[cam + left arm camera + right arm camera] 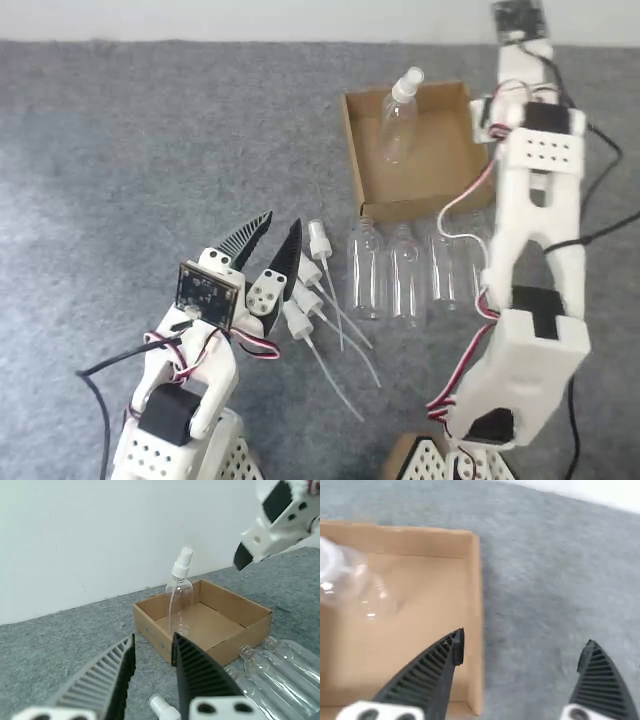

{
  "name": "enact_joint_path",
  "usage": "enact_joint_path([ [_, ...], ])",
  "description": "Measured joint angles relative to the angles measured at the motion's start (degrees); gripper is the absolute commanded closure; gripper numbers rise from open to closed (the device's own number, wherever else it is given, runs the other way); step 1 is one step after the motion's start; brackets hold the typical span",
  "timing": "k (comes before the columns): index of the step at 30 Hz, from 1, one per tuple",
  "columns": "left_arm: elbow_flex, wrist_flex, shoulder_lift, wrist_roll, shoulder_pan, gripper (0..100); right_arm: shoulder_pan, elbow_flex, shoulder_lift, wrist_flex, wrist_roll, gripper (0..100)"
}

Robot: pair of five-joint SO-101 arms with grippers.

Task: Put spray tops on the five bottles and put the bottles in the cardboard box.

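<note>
While its jaws stand wide apart and empty over the box wall, the right gripper (525,639) holds nothing. One capped bottle (398,118) stands upright in the cardboard box (440,155). The left gripper (282,224), slightly parted, hovers by loose spray tops (305,290), probably to pick one for the four uncapped bottles (410,275) lying on the tabletop (150,150).

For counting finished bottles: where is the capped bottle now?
High view: the capped bottle stands upright inside the cardboard box, toward the wall farthest from the loose bottles.
</note>
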State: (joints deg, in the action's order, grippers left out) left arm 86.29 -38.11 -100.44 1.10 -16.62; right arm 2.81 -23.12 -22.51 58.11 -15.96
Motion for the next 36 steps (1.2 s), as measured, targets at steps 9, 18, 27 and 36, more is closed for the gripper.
enact_joint_path([
  [9, 0.0, 0.0, 0.0, -0.44, 0.0, 89, 0.53, -0.09, -10.37, -1.58, 0.0, 66.9],
  [18, 0.0, 0.0, 0.0, -0.44, -0.44, 89, 2.2, -0.09, -12.57, -1.93, 0.35, 82.8],
  [27, 0.0, 0.0, 0.0, -0.53, -0.44, 89, 2.2, -0.35, -16.18, -1.93, 0.35, 82.7],
  [36, 0.0, 0.0, 0.0, -0.53, -0.44, 89, 2.11, -0.35, -16.18, -1.93, 0.35, 94.5],
])
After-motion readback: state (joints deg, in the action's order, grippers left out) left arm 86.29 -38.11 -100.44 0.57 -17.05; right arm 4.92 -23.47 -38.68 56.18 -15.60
